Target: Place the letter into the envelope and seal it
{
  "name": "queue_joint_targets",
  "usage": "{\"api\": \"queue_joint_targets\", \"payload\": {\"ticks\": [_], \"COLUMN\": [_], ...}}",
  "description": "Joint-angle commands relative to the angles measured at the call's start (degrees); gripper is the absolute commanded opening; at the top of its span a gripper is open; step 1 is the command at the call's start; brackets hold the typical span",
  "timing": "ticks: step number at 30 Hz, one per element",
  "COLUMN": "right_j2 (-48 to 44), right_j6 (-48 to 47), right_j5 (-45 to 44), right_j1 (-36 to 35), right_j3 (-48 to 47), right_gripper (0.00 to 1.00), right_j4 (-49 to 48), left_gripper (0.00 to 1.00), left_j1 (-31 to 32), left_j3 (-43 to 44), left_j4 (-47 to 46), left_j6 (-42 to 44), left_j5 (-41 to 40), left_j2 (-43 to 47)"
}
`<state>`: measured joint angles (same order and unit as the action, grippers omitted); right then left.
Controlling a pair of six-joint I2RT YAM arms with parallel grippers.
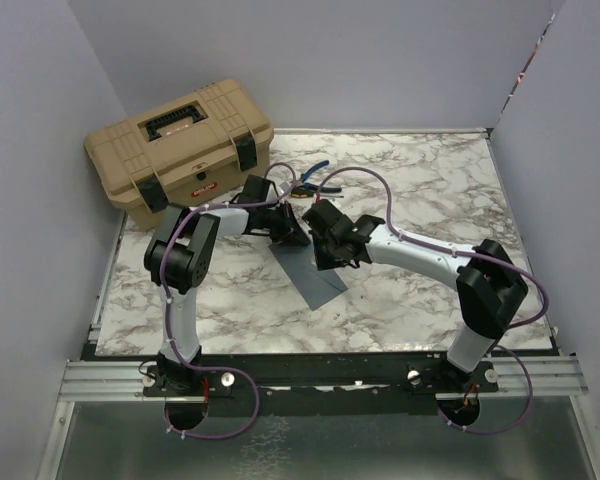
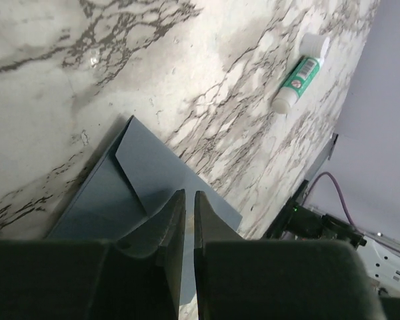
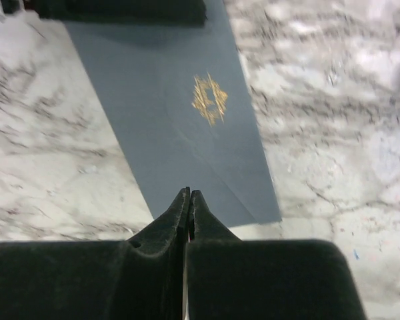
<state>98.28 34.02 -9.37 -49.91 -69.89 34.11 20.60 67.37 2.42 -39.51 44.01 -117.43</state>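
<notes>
The left gripper (image 2: 189,198) has its two dark fingers all but together, with only a thin slit between them and nothing seen in it. The tips hang over the slate blue-grey paper envelope (image 2: 157,175); whether they touch the paper I cannot tell. The right gripper (image 3: 189,195) is closed tip to tip and points at one short edge of the same envelope, holding nothing.

The envelope lies flat about the middle of the white marble-patterned tabletop (image 1: 420,185), set slantwise, one end towards the far left corner and the other towards the near right.

Only the left wrist view shows the pointed flap folded down, and a white glue stick with a green label (image 2: 299,75) lying well apart from it. Only the right wrist view shows a small gold emblem (image 3: 210,99) on the paper. Only the top view shows a tan plastic toolbox with black latches (image 1: 180,150) at the far left corner, and blue-handled pliers (image 1: 313,176) just beside it.

Each arm rises from the near edge, bends at a raised elbow and reaches inward. The wrists meet over the envelope.
</notes>
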Motion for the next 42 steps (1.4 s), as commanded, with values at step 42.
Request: {"api": "queue_joint_targets", "payload": {"ticks": [42], "right_j2": [17.37], "right_j6": [-9.97], "right_j5": [2.82], "right_j1": [3.15], "right_j3": [-4.85], "right_gripper": [0.09], "right_j4": [-7.49], "left_gripper": [0.00], "left_j1": [1.87], "left_j3": [-1.42], "left_j4": [0.45], "left_j6": [5.73], "left_j5": [-21.18], "left_j2": [-1.96]}}
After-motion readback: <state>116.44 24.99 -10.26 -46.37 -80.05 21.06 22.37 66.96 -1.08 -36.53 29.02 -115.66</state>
